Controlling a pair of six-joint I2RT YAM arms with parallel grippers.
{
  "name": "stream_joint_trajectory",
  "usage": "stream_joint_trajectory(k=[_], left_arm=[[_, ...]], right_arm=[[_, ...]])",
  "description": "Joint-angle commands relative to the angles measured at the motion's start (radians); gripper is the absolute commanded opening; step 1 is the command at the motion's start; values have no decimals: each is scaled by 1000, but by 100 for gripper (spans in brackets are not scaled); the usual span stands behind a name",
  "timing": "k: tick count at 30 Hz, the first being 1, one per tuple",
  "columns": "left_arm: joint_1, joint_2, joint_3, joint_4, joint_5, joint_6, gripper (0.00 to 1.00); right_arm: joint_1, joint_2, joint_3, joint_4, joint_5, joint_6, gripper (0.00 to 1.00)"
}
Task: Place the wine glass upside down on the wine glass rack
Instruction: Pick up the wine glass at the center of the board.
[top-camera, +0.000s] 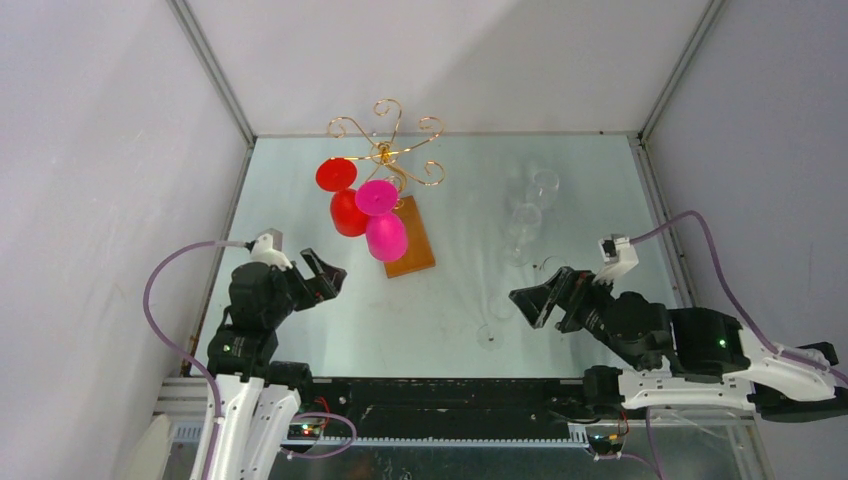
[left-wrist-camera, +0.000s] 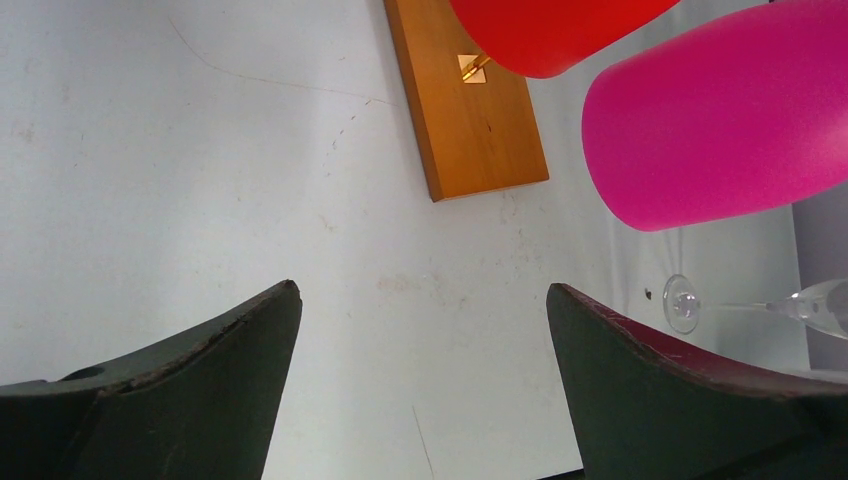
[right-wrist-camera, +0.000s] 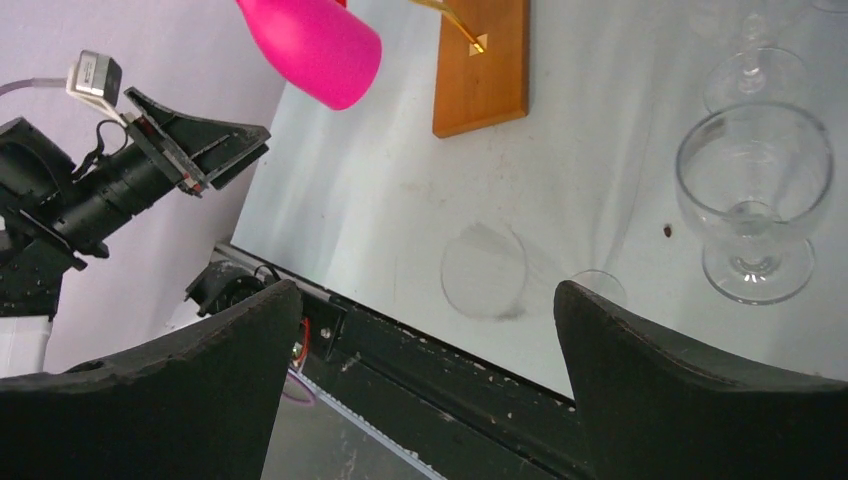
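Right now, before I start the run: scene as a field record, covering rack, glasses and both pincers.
rack: gold wire rack on a brown wooden base, upright, left of centre
hung on rack: red glass and pink glass, both upside down
loose: clear stemmed wine glasses, several, right of the rack, none hung
left pincer: open, empty
right pincer: open, empty, nearer the clear glasses
task state: no clear glass grasped yet

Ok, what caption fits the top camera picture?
With left hand and right hand open, red glass and pink glass hang upside down on the gold rack near clear glasses.
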Motion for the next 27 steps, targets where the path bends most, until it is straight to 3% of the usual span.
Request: stream_joint_trajectory(k=[1,5,14,22,27], left_arm=[[-7,8,13,8,-24,22,100],[-9,16,13,7,-25,20,100],[-9,26,15,1,-22,19,100],[-9,29,16,-1,-22,18,100],[-9,32,16,-2,-21,19,100]], right_arm=[[-23,51,81,-138,32,124,99],[-59,113,122,-231,-33,156,100],[-204,221,145,-252,-241,89,97],[-344,248,145,-241,-415,5,87],[-413,281,145,-232,-485,-36,75]])
